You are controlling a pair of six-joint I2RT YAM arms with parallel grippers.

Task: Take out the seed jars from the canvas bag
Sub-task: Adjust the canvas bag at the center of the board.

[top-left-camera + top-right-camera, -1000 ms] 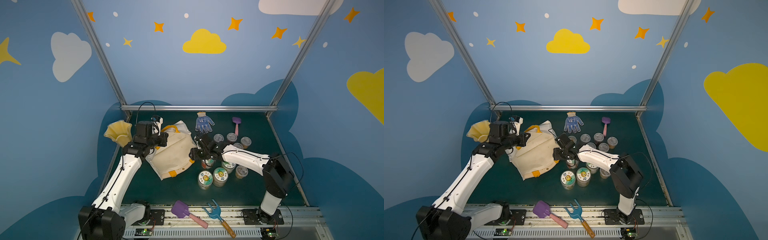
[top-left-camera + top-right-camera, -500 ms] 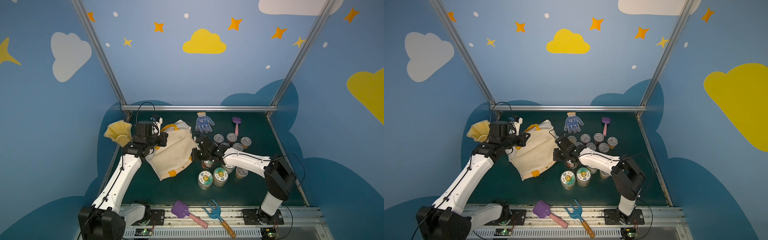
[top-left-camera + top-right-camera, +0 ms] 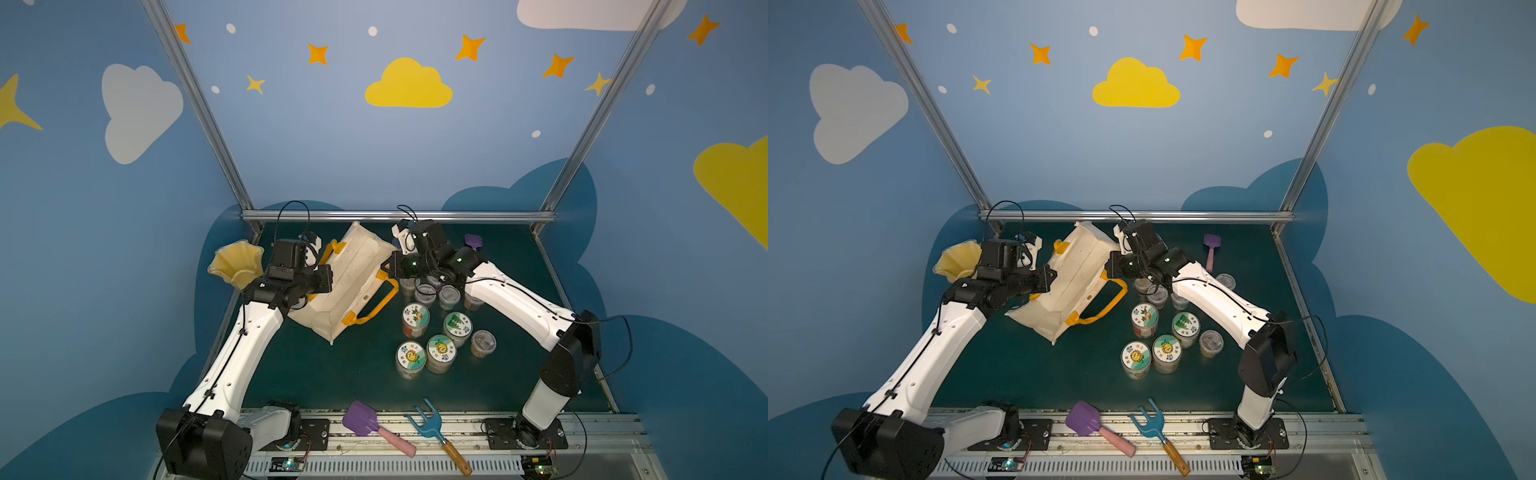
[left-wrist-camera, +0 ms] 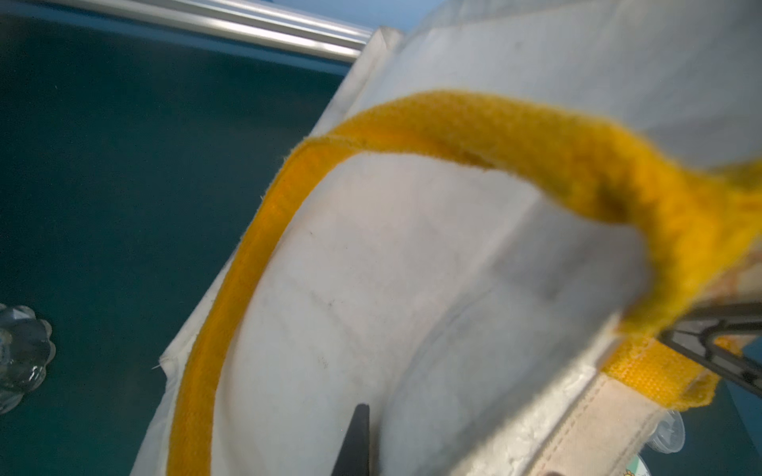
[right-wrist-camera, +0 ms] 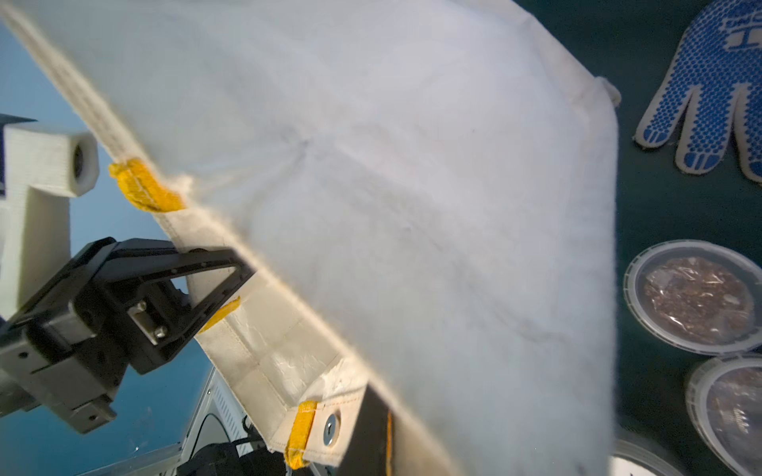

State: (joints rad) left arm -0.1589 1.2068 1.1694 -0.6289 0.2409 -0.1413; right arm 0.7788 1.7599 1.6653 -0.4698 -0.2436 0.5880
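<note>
Canvas bag (image 3: 353,282): held tilted.
Left gripper (image 3: 328,280): clamped on its rim.
Right gripper (image 3: 386,266): closed on opposite rim.
Seed jars (image 3: 415,320): upright just beside it.

The bag (image 3: 353,282) is matt cloth, a bit rough, with fuzzy woven yellow handles (image 4: 453,123). Jars (image 5: 697,296) beside the bag are clear, glossy plastic (lids too). Glove (image 5: 709,82) near it: knit, with rubbery-looking blue dots.
</note>
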